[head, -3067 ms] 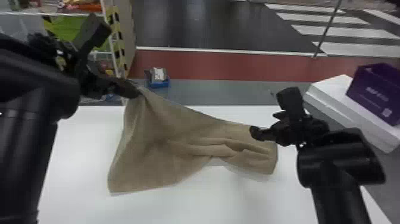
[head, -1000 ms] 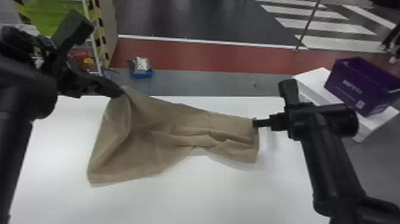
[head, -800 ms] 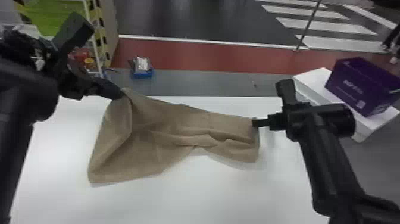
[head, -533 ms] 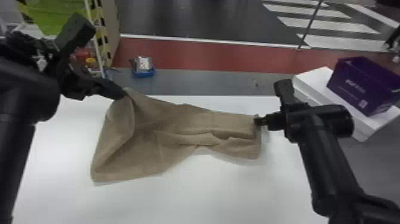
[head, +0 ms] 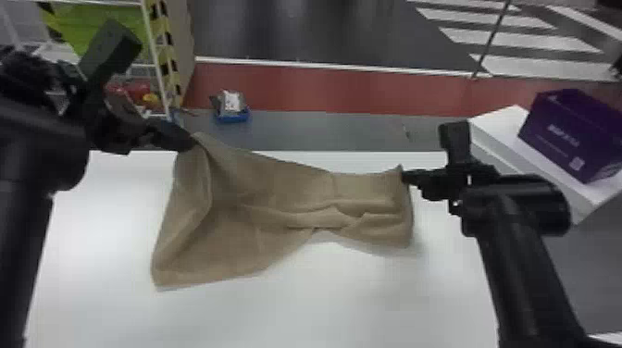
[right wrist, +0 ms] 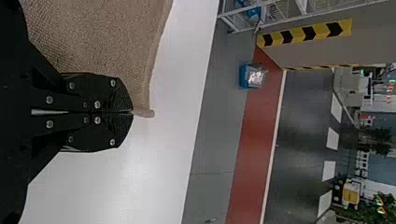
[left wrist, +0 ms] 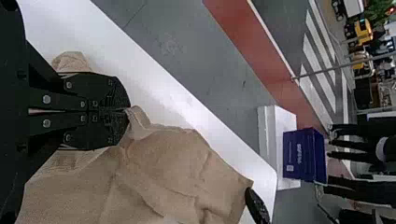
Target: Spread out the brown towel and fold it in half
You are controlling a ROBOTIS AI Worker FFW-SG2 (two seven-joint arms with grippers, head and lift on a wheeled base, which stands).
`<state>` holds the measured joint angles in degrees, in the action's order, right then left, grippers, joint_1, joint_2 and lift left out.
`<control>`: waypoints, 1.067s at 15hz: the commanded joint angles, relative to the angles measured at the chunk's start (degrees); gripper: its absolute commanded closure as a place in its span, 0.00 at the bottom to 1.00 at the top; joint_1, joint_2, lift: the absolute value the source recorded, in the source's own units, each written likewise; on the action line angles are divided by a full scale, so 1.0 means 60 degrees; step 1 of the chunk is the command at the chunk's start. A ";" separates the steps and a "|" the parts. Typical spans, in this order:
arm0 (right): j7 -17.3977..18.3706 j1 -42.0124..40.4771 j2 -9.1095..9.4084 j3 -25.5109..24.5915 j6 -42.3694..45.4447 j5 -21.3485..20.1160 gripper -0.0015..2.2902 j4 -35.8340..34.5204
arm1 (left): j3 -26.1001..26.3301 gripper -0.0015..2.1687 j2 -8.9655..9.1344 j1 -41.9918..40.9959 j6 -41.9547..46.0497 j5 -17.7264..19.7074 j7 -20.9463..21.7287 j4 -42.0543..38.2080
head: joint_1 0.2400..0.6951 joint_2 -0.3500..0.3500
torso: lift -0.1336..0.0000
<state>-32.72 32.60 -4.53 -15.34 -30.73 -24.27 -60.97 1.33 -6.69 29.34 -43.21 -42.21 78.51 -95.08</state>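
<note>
Left black flat-fingered gripper (left wrist: 127,110), right black flat-fingered gripper (right wrist: 132,112), each closed on brown fabric towel (head: 282,185); uneven tension could free the right's shallow pinch.

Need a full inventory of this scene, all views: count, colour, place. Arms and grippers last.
Towel: 1, brown, rumpled on the table
Table: 1, white, before the robot
Tray: 1, blue, silvery contents, on the floor beyond the table
Box: 1, purple, on the white block, right
Block: 1, white, beyond the table's right side
Rack: 1, white, far left
Pole: 1, thin, grey, far right
Floor strip: 1, red, beyond the table
Arms: 2, black, left and right
Left gripper: 1, black, shut on towel's far left corner
Right gripper: 1, black, shut on towel's far right corner
</note>
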 commanded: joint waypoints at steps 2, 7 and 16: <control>-0.0055 -0.0848 0.0052 0.0052 -0.0555 0.1217 0.54 -0.2261 | -0.0427 0.79 -0.0027 0.0003 -0.0029 0.0165 -0.0033 -0.0369 | 0.84 0.33 | 0.00; -0.0465 -0.1200 0.0037 0.0125 -0.2020 0.2521 0.54 -0.4546 | -0.1072 0.79 -0.0613 0.0047 -0.0234 0.0414 -0.0077 -0.1072 | 0.70 0.39 | 0.00; -0.0699 0.0455 0.0022 0.0184 -0.2928 0.2521 0.54 -0.4912 | -0.0661 0.79 -0.1477 0.0545 0.0938 -0.2355 -0.1747 -0.0809 | 0.41 0.57 | 0.00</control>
<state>-36.94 32.92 -4.59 -14.16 -48.45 -8.58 -92.08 -2.89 -15.81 31.40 -38.26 -55.33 68.23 -101.18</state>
